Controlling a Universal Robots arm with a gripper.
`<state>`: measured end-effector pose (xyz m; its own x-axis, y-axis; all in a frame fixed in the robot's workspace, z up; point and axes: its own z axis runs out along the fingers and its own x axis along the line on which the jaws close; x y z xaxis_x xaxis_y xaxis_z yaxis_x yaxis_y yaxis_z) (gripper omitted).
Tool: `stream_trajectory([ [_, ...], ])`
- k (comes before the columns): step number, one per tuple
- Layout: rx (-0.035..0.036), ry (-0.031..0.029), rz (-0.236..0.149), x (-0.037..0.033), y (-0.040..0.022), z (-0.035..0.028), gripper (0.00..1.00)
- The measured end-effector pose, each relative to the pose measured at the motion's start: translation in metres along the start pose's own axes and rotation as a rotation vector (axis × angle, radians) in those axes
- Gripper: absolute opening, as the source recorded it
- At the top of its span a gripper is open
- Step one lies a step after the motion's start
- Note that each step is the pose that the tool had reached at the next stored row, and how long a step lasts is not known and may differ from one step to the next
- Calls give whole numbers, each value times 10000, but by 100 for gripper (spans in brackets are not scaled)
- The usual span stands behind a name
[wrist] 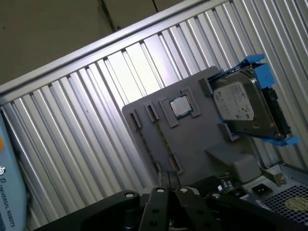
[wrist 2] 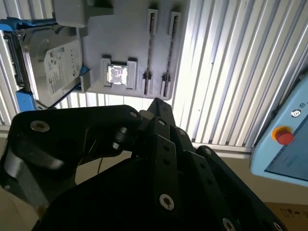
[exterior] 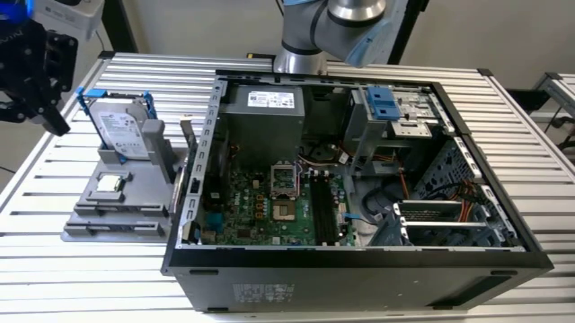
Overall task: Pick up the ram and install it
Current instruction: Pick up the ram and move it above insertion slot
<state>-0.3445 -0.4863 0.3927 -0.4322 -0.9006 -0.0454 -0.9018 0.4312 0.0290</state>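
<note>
Ram: where it sits I cannot tell from where I stand; no spot I look at lets me name it with certainty.
Computer case (exterior: 359, 269): lies open along the near edge of the tabletop (exterior: 81, 276), toward the exterior view's right, with the motherboard (exterior: 260, 202) facing up.
Memory slots (exterior: 324, 208): long dark strips on the motherboard; too dark to judge whether one has the ram seated in it.
Tray (exterior: 144, 202): grey, just beside the case on the exterior view's left, near the tabletop's edge on that side.
Tray grooves (wrist 2: 152, 48): two long narrow ones side by side at the tray's near end; in the second wrist view they look bare.
Processor chip (exterior: 109, 182): a small silver square in its pocket, mid-tray.
Hard drive (exterior: 121, 128): in its blue bracket, propped upright at the tray's far end.
Gripper (exterior: 40, 108): hangs in the air over the tabletop's edge on the exterior view's left, beyond the tray and touching nothing on it; it is pressed together, pinching nothing.
Arm (exterior: 332, 27): rises at the tabletop's far edge, behind the case.
Progress: my guess is the ram is out of the tray, since the grooves look bare; I cannot confirm a finished install, and the gripper is well apart from the case.
</note>
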Motion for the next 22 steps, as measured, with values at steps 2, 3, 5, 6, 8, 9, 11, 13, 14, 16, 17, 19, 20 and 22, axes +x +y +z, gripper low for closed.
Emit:
stream_trajectory([
  [2,114,-53,-240,0,0,0,0],
  [3,162,-75,-361,0,0,0,0],
  [5,243,-113,-611,0,0,0,0],
  [6,283,-131,-743,0,0,0,0],
  [8,324,-152,-1019,-1,-1,-1,0],
  [9,323,-154,-1198,-1,0,0,0],
  [11,306,-152,-1548,0,1,0,0],
  [13,284,-149,-1919,0,0,0,0],
  [14,274,-148,-2099,0,0,0,0],
  [16,255,-145,-2455,0,1,1,0],
  [17,245,-143,-2642,0,0,0,0],
  [19,224,-139,-3006,0,1,0,0],
  [20,214,-137,-3191,0,1,0,0],
  [22,193,-133,-3550,0,0,0,0],
])
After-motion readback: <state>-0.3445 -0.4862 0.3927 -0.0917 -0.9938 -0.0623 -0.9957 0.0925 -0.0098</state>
